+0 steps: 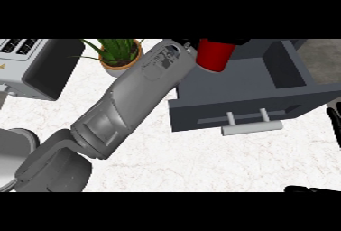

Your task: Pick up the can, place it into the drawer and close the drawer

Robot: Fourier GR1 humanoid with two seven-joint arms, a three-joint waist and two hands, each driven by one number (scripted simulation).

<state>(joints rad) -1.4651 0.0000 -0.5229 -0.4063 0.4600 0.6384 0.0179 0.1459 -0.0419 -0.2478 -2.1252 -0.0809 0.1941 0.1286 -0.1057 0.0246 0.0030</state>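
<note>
A red can (214, 55) is being held above the back part of an open grey drawer (233, 97), close to the top edge of the view. The can is being grasped by the left hand (234, 41), of which only a few black fingers are being shown, curled around the can's upper end. The rest of that hand is being cut off by the edge of the view. The can is being kept upright or nearly so, with its lower end hanging over the drawer's inner floor, beside the drawer's left wall.

The long grey left forearm (130, 99) is being stretched diagonally across the white marbled counter (200, 158), from the lower left up towards the can. The drawer is being seen pulled out, its front panel facing the lower edge of the view, with a pale bar handle (251, 127) being carried on two short posts.

The right hand (335, 121) is being shown only as black slivers at the right edge and the lower right corner; whether its fingers are open or closed cannot be told.

A potted plant (120, 56) is being seen behind the forearm on the counter, and a grey toaster-like appliance (30, 67) is standing at the upper left.
</note>
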